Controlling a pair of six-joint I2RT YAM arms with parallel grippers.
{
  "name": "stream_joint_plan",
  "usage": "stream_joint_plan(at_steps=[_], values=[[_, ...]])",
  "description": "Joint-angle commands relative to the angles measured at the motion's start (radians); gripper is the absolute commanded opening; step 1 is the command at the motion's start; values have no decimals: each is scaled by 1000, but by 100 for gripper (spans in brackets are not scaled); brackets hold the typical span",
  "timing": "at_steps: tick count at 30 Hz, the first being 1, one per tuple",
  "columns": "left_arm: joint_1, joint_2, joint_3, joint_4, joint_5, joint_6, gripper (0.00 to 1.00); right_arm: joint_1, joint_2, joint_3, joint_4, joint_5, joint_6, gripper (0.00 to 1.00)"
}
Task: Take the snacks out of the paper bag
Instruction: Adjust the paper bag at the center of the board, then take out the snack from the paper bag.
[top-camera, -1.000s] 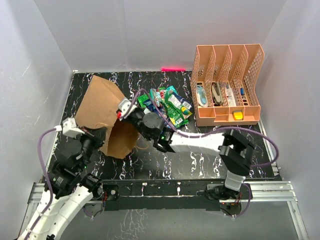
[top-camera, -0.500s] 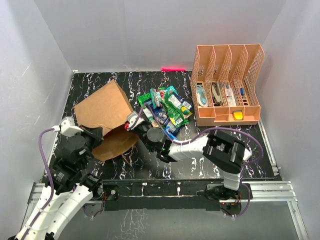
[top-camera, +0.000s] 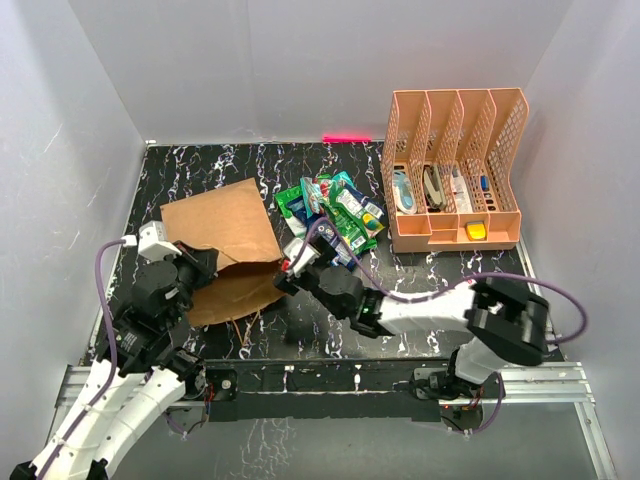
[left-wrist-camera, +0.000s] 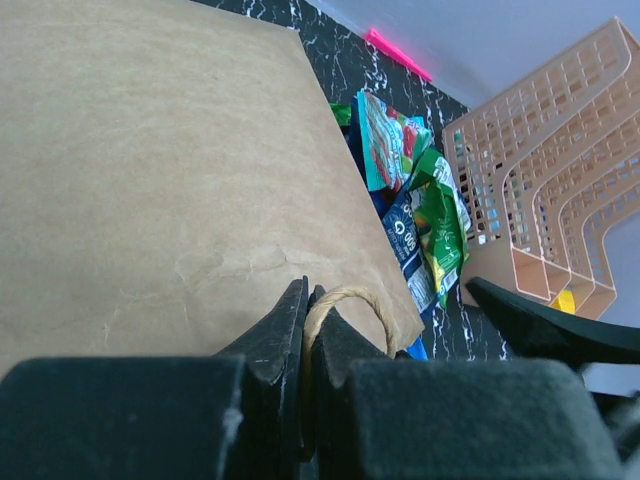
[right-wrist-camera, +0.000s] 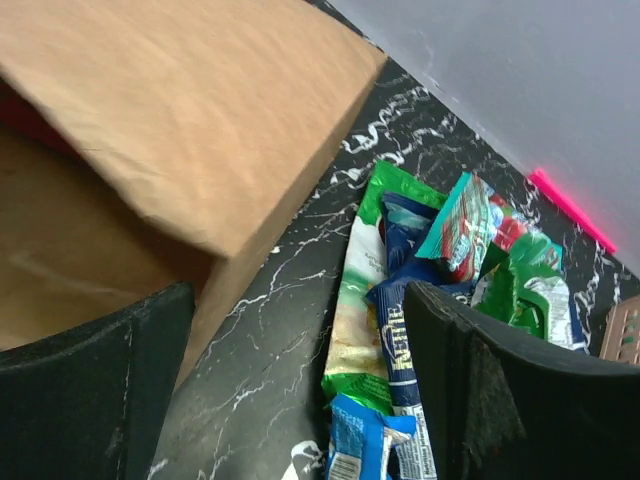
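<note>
from above, the paper bag (top-camera: 225, 222) hides its inside; items in the peach organiser (top-camera: 455, 232) are too small to identify.

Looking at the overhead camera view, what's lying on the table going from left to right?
Brown kraft paper bag → pile of glossy snack packets → peach plastic mesh file organiser.

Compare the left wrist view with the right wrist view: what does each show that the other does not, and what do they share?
Left wrist only: the left gripper shut on the bag's handle. Right wrist only: the right gripper, open, with the bag's open mouth off to the left. Both: the paper bag lying on its side, and the snacks heaped beside it on the black table.
</note>
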Motion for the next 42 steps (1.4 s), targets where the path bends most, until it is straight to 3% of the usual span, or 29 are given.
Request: stream_joint_plan(at_steps=[1, 4, 7, 12, 14, 18, 20, 24, 29, 32, 42], values=[[-3, 40, 16, 58, 49, 50, 0, 27, -203, -28, -204, -181, -24, 94], [-4, 51, 15, 75, 66, 58, 0, 97, -257, -49, -318, -269, -80, 98], [-2, 64, 21, 82, 72, 66, 0, 230, -215, -34, -365, -257, -208, 98], [-3, 83, 58, 74, 88, 88, 0, 340, -36, 46, -212, -227, -384, 98], [-3, 86, 75, 66, 91, 94, 0, 339, 57, 79, -90, -197, -449, 94], [-3, 89, 97, 52, 107, 116, 0, 312, 254, 162, 126, -151, -614, 63], [-4, 94, 109, 46, 116, 125, 0, 295, 302, 192, 184, -186, -658, 60], [-3, 104, 128, 43, 128, 145, 0, 236, 332, 241, 135, -333, -663, 64], [-3, 105, 128, 53, 151, 155, 0, 132, 401, 334, 28, -468, -663, 83], [-2, 109, 131, 57, 168, 155, 0, 92, 455, 411, -74, -548, -694, 86], [-2, 105, 143, 55, 180, 159, 0, 49, 658, 564, -13, -422, -857, 84]])
